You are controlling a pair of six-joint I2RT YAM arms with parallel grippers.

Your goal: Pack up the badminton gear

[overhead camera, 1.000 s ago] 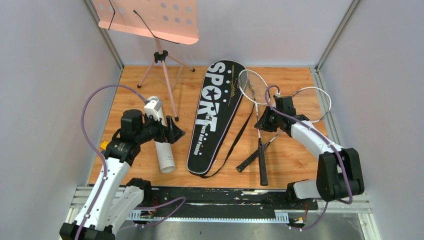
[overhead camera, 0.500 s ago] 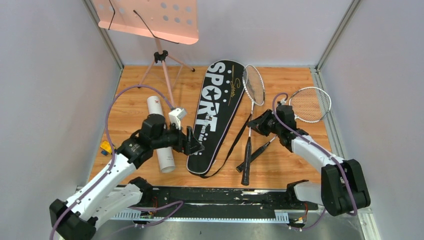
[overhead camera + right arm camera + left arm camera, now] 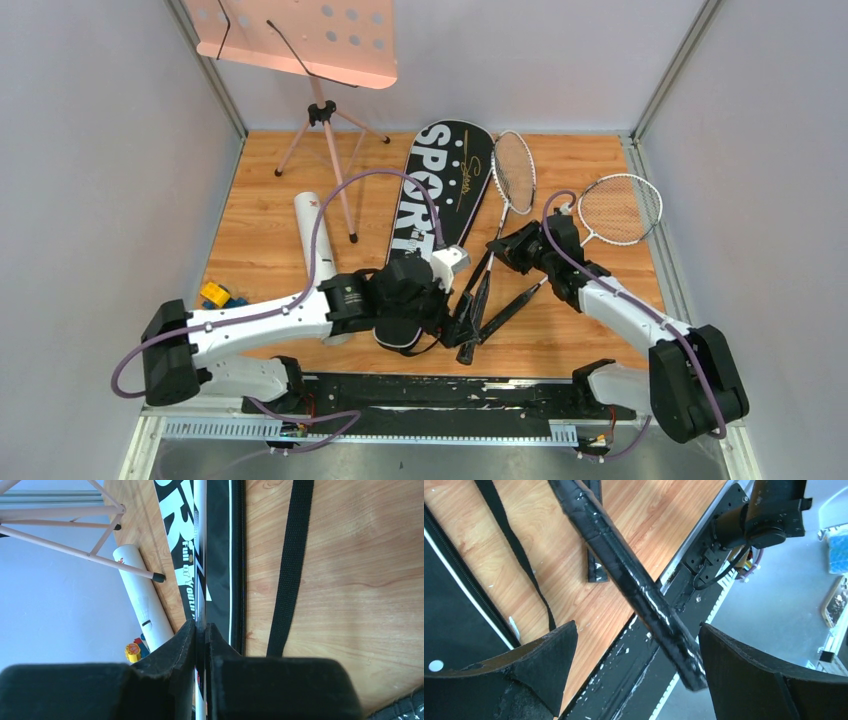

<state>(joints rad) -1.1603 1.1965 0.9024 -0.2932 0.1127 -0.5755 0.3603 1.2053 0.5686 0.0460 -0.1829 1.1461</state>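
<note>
The black SPORT bag [image 3: 432, 190] lies in the middle of the table. My right gripper [image 3: 505, 252] is shut on the thin shaft [image 3: 200, 555] of one silver racket, whose head [image 3: 512, 168] lies beside the bag's top. My left gripper [image 3: 464, 318] is open, its fingers [image 3: 541, 662] on either side of that racket's black handle [image 3: 639, 592], not touching it. The second racket [image 3: 620, 208] lies to the right, its handle [image 3: 512, 308] crossing toward the front. The white tube [image 3: 310, 225] lies at the left. No shuttlecocks show.
The pink music stand [image 3: 300, 40] stands at the back left, its tripod legs [image 3: 340, 175] next to the tube. A small yellow and blue toy [image 3: 215, 295] lies at the front left. The bag's black strap [image 3: 290, 570] trails over the wood. Walls close in on both sides.
My left arm swung right from the tube, across the bag's lower end, to the racket handle. My right gripper swung the racket's handle left, while its head stayed by the bag.
</note>
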